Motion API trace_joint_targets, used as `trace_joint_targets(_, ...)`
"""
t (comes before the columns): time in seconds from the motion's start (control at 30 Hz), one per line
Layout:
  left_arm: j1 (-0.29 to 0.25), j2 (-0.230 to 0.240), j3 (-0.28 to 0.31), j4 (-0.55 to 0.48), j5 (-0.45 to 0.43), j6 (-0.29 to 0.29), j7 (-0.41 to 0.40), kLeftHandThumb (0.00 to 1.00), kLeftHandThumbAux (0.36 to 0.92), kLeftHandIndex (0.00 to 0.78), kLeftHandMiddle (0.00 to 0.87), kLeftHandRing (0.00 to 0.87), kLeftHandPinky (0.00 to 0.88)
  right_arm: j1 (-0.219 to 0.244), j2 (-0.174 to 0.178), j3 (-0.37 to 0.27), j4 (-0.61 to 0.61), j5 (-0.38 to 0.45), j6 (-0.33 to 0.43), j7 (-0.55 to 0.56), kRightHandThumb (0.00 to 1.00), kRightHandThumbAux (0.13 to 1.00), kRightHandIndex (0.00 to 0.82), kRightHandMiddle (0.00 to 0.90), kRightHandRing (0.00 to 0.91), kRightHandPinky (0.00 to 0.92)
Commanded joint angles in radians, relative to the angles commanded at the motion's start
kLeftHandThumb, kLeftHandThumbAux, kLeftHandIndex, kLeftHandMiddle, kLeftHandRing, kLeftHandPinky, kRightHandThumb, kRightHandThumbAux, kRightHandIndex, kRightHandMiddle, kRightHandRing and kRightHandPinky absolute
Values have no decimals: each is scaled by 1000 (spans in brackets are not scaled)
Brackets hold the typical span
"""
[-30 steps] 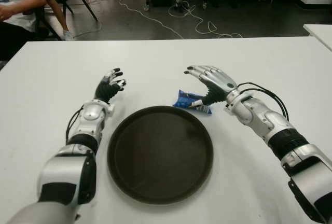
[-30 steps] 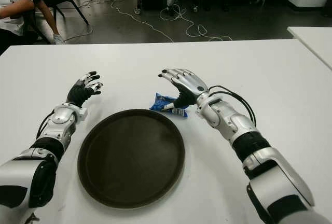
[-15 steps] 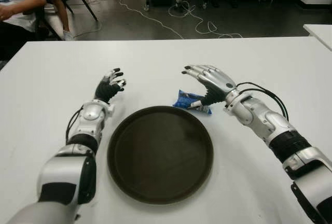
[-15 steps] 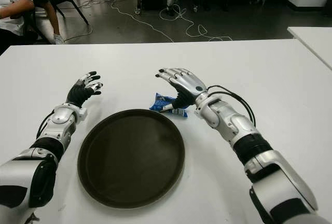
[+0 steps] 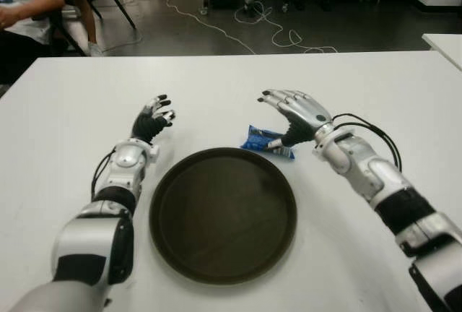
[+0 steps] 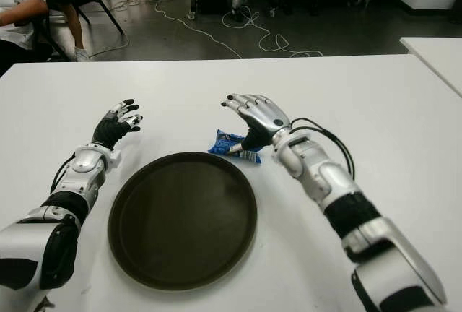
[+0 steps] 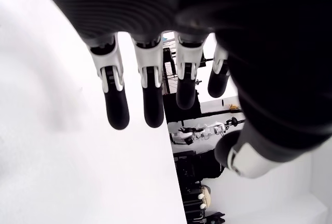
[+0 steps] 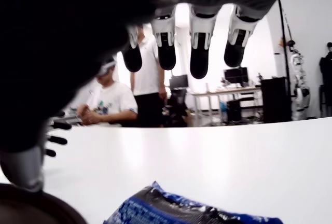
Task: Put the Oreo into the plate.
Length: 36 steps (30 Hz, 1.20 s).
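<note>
On my white counter I see a round dark plate and, just beyond its rim, a blue Oreo packet.

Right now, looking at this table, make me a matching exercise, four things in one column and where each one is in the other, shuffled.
Things:
1. Oreo packet
2. plate
3. left hand
4. right hand

Places:
A. between the two forearms, holding nothing
B. open, above the blue packet
C. on the table just beyond the plate's far rim
D. open, to the left of the plate

Pairs: 1-C, 2-A, 3-D, 4-B
</note>
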Motion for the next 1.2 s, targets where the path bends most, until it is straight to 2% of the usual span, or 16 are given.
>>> trace_joint_targets(0.2,2,-1,2,0,-3,0,2,214,669,61,154,197,258,55,-2,-2,-146,-28,105,90,0,625,58,98,99,87)
trace_joint_targets(0.4,3,-2,6,0,-7,-2,-1,220,654,61,161,201,260,86,-3,-7,-236,-41,155,149,0,648,57,95,82,62)
trace_joint_targets(0.7,1,-1,3,-1,-3,-1,0,248,659,58,156,197,264,164,13,-3,-415,-88,240,225,0,667,69,108,98,72)
trace_joint_targets(1.2,-1,-1,0,0,1,1,8,251,673,61,149,194,261,209,26,-10,-472,-119,239,224,0,676,73,117,109,86)
